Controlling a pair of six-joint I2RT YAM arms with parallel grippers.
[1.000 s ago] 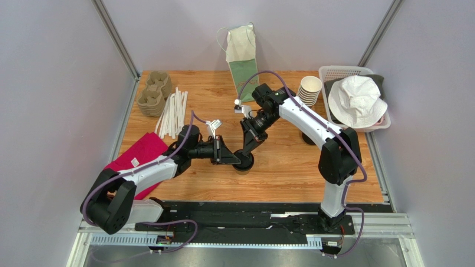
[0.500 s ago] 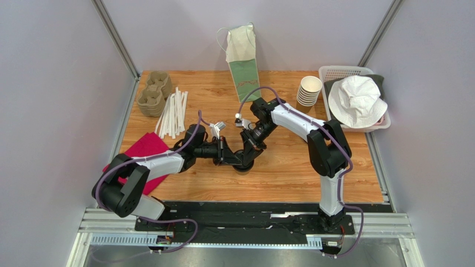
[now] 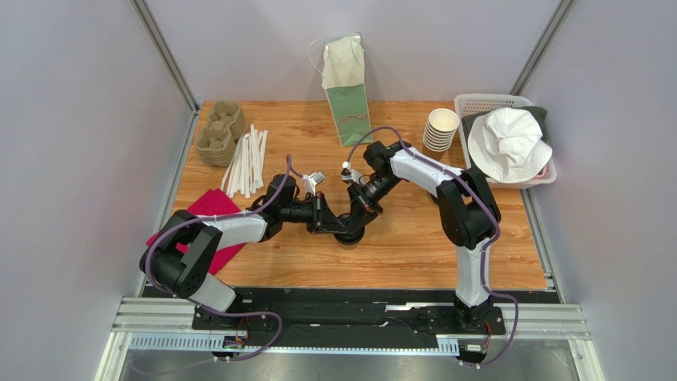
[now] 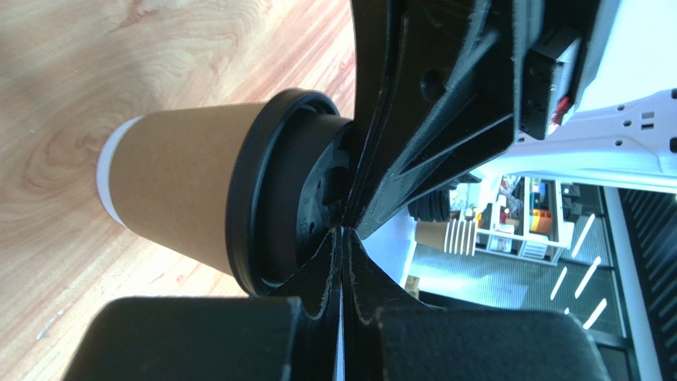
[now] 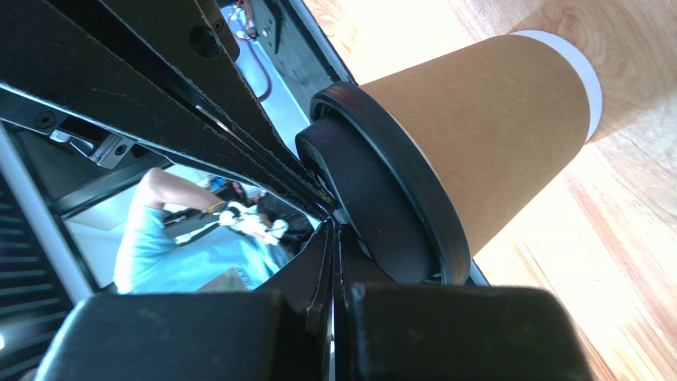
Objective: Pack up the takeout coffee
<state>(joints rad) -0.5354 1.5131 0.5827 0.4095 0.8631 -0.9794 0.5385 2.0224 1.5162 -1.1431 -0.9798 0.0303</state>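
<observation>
Now my left gripper (image 4: 342, 238) comes in from nine o'clock, fingers pressed together on nothing, tips against the black lid (image 5: 373, 198). The takeout coffee (image 4: 179, 186) stands upright at table centre. I judge it light, thin-walled and easily crushed, so I'd hold it gently just under the lid's rim. My right gripper (image 5: 334, 234), reaching from one o'clock, is likewise closed and empty.

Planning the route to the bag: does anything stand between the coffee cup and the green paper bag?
No loose item does. Only the right arm reaches across the stretch between the coffee cup and the green paper bag.
</observation>
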